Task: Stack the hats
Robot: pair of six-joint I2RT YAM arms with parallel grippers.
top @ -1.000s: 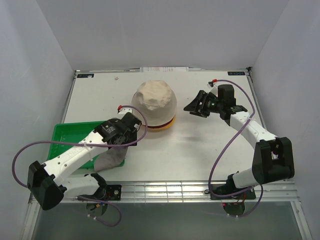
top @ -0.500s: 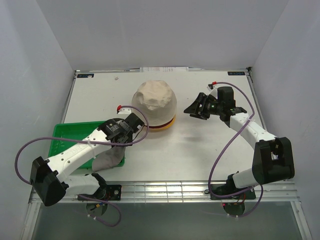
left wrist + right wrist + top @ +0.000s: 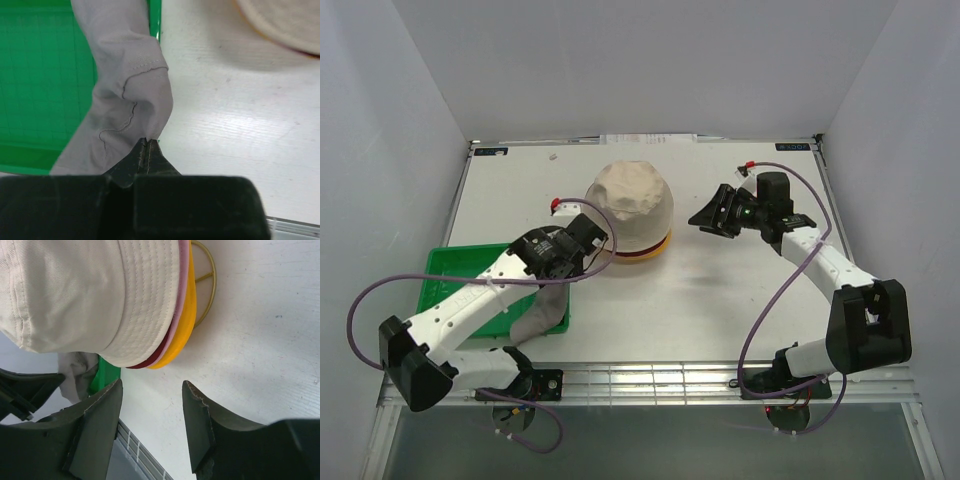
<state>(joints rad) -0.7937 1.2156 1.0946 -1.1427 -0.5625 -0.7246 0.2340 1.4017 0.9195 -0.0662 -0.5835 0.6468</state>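
"Four hats sit mid-tabletop, cream hat topmost. What's left?"

"The grey hat, slumped over the edge of the green tray at eight o'clock. The left claw looks pinched tight on its brim. I'd say lift it toward one o'clock."

"Obstacles?"

"The right claw gapes empty at the stack's three o'clock."
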